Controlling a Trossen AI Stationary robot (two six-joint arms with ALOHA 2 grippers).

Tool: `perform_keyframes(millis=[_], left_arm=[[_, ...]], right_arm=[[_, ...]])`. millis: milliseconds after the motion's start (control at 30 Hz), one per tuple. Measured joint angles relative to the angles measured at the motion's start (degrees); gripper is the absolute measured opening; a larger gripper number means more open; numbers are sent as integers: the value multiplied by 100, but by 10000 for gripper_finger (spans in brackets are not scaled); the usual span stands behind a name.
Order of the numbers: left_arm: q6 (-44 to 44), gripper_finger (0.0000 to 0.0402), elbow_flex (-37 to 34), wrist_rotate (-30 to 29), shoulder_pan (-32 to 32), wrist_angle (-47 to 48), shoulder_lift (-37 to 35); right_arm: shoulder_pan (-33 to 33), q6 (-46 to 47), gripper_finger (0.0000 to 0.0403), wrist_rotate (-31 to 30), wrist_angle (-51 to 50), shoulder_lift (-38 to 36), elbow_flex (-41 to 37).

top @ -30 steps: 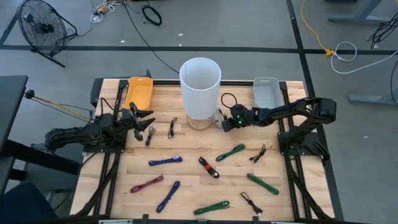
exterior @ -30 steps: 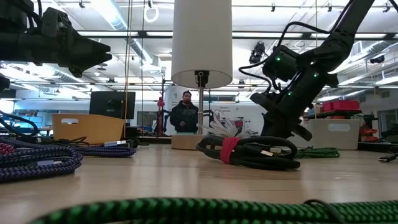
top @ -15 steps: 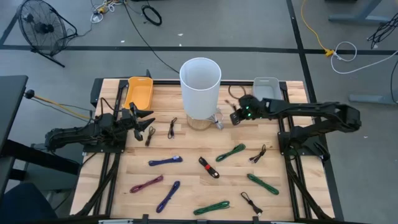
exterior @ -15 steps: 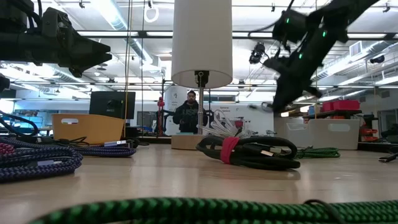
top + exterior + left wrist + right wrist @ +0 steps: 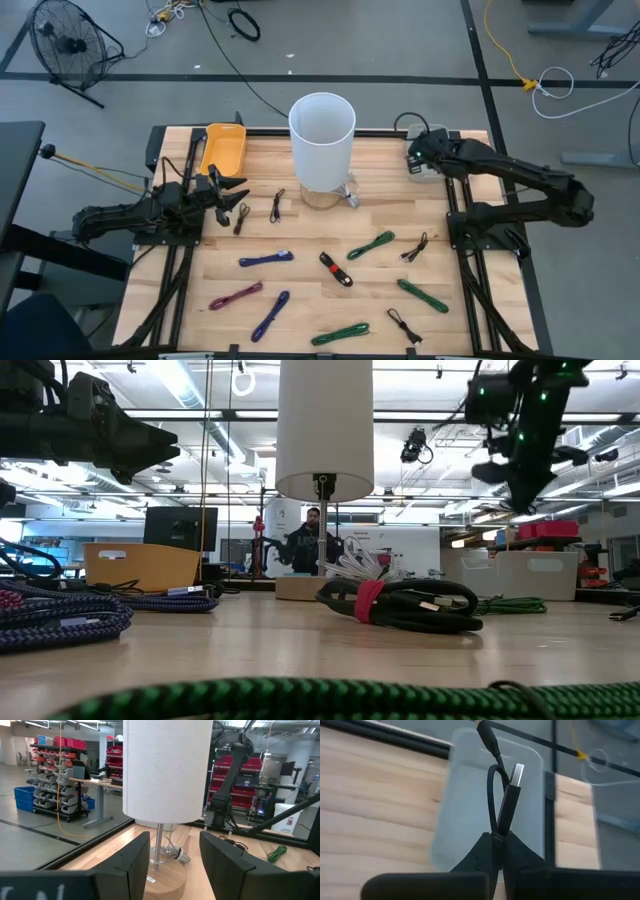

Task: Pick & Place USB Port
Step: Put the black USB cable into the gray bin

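1. The right end effector is pinched tight on a thin black USB cable with a glossy plug and a bare metal tip.
2. It hangs above the translucent grey rounded-rectangle plastic bin at the far right of the pale wood-slat table.
3. The left end effector waits, fingers spread wide and holding nothing, near the smooth white cylindrical lampshade.

Right tool with cable above tray at table's far right corner, lamp left of it
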State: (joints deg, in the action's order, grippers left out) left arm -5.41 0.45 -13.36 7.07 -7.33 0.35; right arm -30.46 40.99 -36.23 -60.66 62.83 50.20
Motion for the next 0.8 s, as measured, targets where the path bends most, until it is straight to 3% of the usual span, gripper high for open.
perform_keyframes(millis=[300,600,700,800], left_arm=[[0,177,0,-12,-2,2,1],[4,177,2,-16,-2,7,1],[4,177,2,-16,-2,9,1],[4,177,2,-16,-2,9,-1]], right_arm=[[-821,-676,10,-32,1027,48,-792],[-1384,-1279,10,278,1965,61,-1287],[-1510,-1531,10,712,2119,61,-1355],[-1551,-1689,43,854,2170,61,-1401]])
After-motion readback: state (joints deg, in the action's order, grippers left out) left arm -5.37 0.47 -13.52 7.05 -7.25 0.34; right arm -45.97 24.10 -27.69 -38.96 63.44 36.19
